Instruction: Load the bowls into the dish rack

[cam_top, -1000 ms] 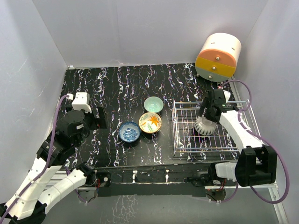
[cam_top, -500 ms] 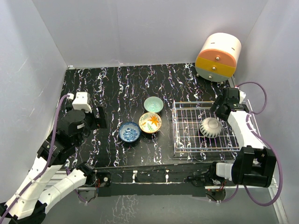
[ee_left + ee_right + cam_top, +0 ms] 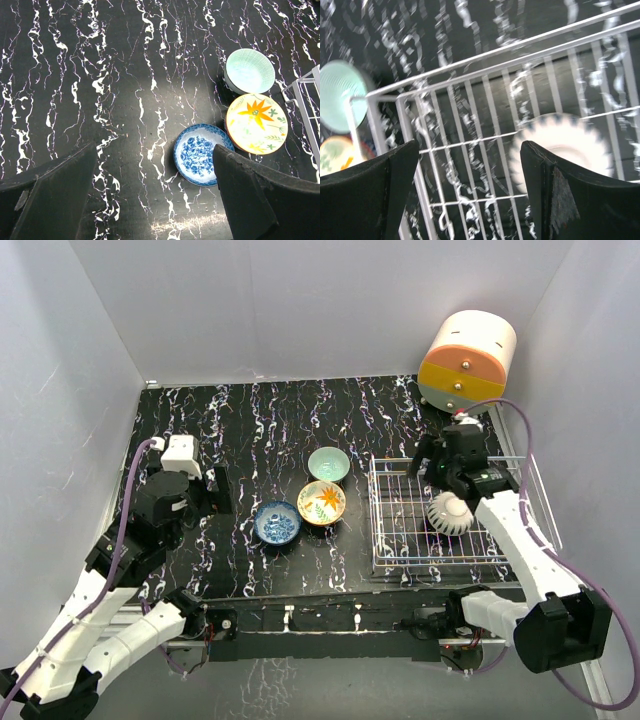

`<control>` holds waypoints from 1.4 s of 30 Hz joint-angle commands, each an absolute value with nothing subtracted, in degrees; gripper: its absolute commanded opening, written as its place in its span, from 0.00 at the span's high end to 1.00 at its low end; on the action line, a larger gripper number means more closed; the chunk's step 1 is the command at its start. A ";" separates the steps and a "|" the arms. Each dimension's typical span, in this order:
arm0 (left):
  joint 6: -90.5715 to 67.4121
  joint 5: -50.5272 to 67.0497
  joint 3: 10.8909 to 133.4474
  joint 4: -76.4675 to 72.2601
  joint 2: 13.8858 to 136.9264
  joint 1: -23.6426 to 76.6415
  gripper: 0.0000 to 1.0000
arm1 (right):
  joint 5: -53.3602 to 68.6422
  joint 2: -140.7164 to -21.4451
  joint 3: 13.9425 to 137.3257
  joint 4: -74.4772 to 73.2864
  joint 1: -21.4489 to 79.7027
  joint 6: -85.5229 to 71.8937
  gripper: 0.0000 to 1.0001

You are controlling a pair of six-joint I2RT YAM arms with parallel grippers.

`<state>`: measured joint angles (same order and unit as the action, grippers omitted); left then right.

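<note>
Dish rack point(image 3: 375, 520) stands at the right of the tabletop point(image 3: 260, 430), a white ribbed bowl point(image 3: 450, 512) upturned inside it; three bowls point(image 3: 321, 502) sit to its left. Left wrist: left end effector point(image 3: 154, 150) spread, empty. Right wrist: right end effector point(image 3: 469, 145) released, empty, above the rack.

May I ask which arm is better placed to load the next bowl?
Probably the right: the right gripper, open, hangs over the dish rack near the white bowl; the left gripper is farther from the rack.
</note>
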<state>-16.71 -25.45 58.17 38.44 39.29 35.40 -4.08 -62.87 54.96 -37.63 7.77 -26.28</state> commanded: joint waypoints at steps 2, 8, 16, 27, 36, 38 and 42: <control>-17.34 -24.81 58.14 38.60 39.71 35.69 0.03 | -5.25 -64.81 52.45 -38.09 14.94 -30.60 0.14; -17.62 -24.59 58.02 39.03 39.46 35.68 0.03 | -6.58 -67.15 48.85 -36.52 15.29 -32.05 0.14; -17.14 -25.40 58.12 39.71 38.79 35.69 0.03 | -12.72 -69.43 48.14 -37.34 15.28 -33.79 0.14; -16.83 -26.23 57.48 41.05 37.23 35.68 0.03 | -21.37 -69.19 45.62 -38.85 11.87 -34.98 0.14; -17.01 -26.37 57.57 42.09 36.56 35.68 0.03 | -19.74 -66.94 43.11 -35.63 0.45 -32.53 0.14; -17.05 -26.28 57.70 42.26 36.56 35.68 0.03 | -19.25 -67.09 42.99 -35.27 -1.84 -32.27 0.14; -16.88 -26.28 58.03 42.52 36.73 35.69 0.03 | -16.66 -67.53 41.52 -33.38 -5.40 -31.73 0.14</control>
<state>-17.54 -25.52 57.60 41.36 36.97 35.40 -17.69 -68.40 42.59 -37.28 -2.48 -32.84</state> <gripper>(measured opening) 0.970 0.864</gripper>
